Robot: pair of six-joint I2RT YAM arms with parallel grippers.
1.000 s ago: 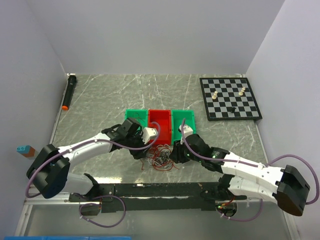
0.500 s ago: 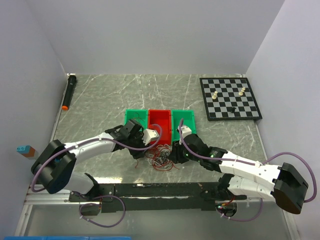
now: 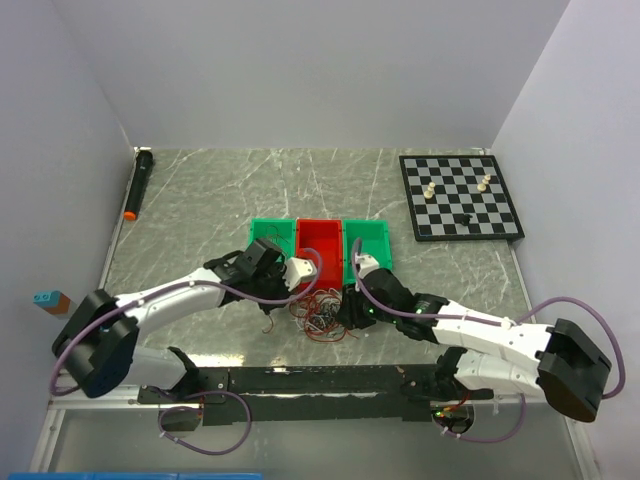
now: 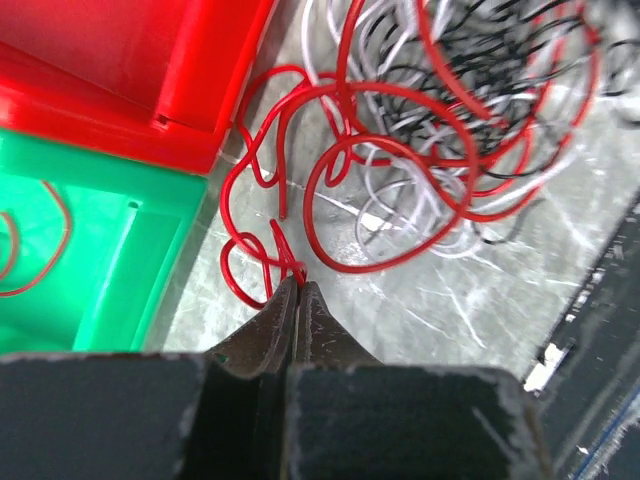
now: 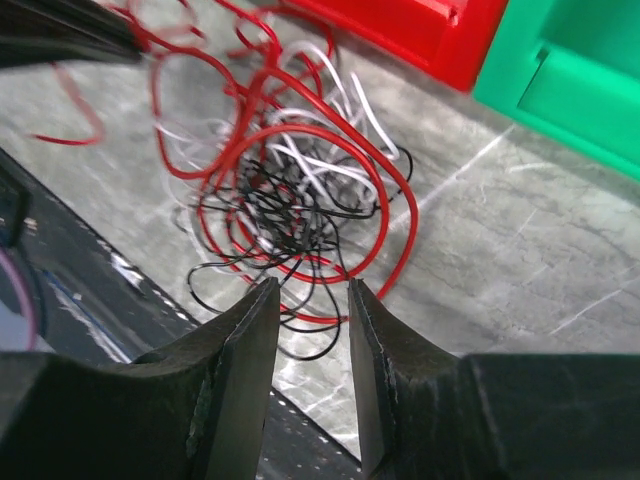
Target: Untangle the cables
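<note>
- Left wrist view: the left tool is found pressed together on a loop of red cable at its very tip. A second ago its jaws were standing apart, so a grip has only just been taken.
- The pinched loop is judged to run on into the cables, a tangle of red, white and black strands. It lies on the table ahead and to the right of that tool. A pull is now made possible, but no separation has yet been achieved.
- Right wrist view: the right tool is seen spread, with nothing gripped. Black loops at the fringe of the tangle lie just ahead of its tips, and its opening is unchanged from a second ago.
- Edges: the wall of the red tray lies ahead-left of the left tool, and the green tray is directly to its left. A black rail bounds the table to its right.
- Open room: a strip of bare table is noted right of the left tool, between tangle and rail. A draw that way is judged least obstructed, and the tray walls are considered a snag risk.
</note>
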